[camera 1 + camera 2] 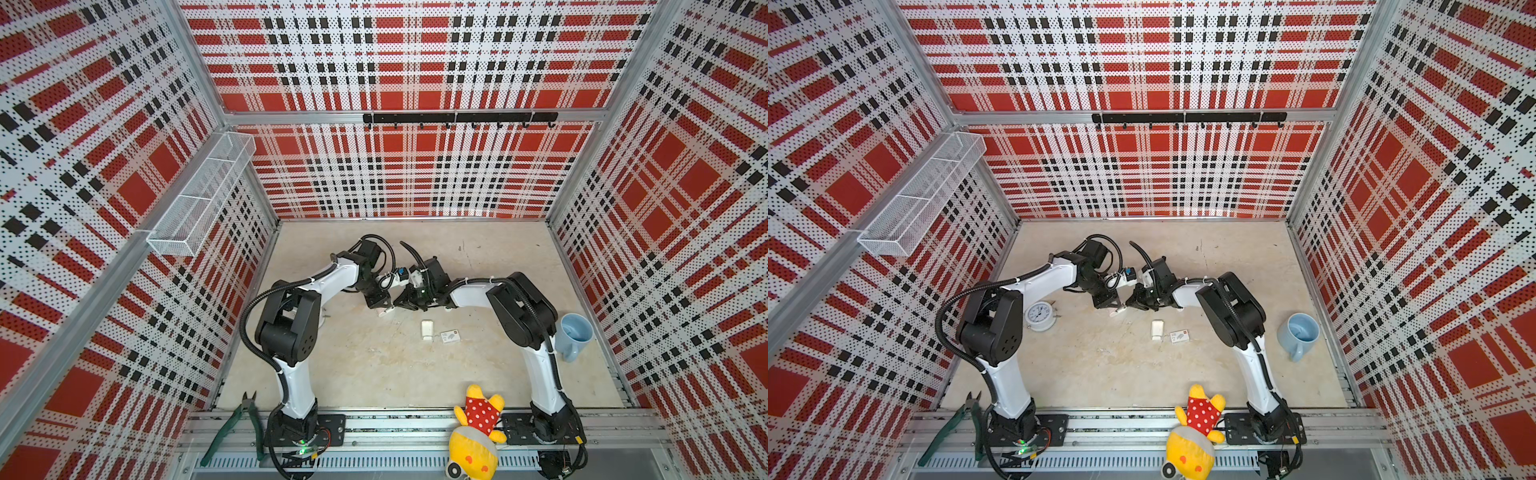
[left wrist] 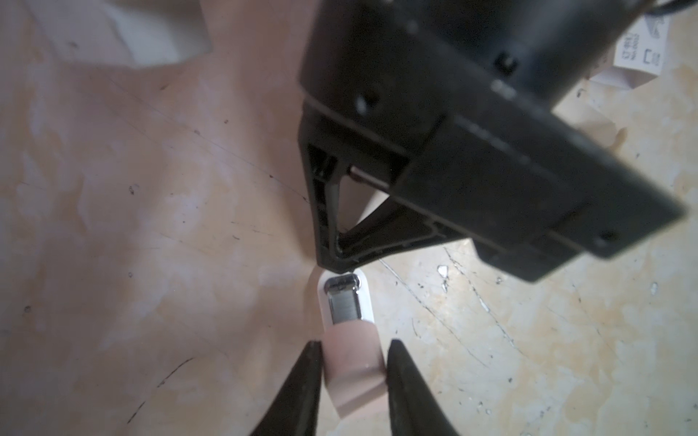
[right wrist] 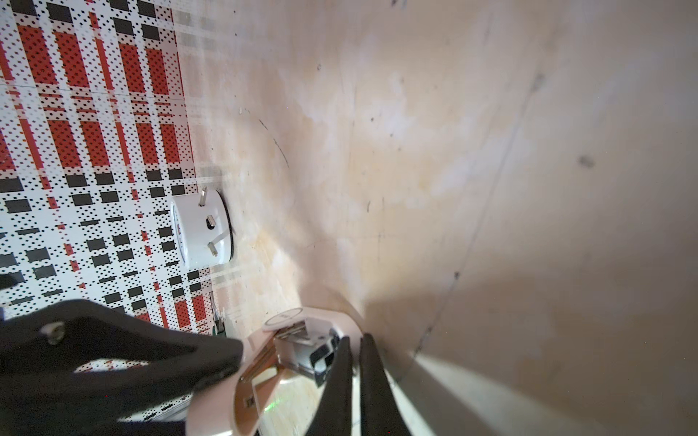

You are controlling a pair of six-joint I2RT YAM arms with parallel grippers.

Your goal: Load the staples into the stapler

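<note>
Pink stapler [image 2: 355,381], clamped round its body by the left gripper [image 2: 355,342] to steady it. Silvery staples [image 2: 343,304] apparently sit inside its opened front, where the right gripper [image 2: 334,264], jaws together, touches the tip, probably seating them.

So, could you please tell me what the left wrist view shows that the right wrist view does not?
Only the left wrist view: the staples lying in the pink stapler, and a printed white box at the frame's edge. Only the right wrist view: a white alarm clock with the plaid wall behind it. Both: the pink stapler, gripped by the left hand, with the shut right hand at its front end.
</note>
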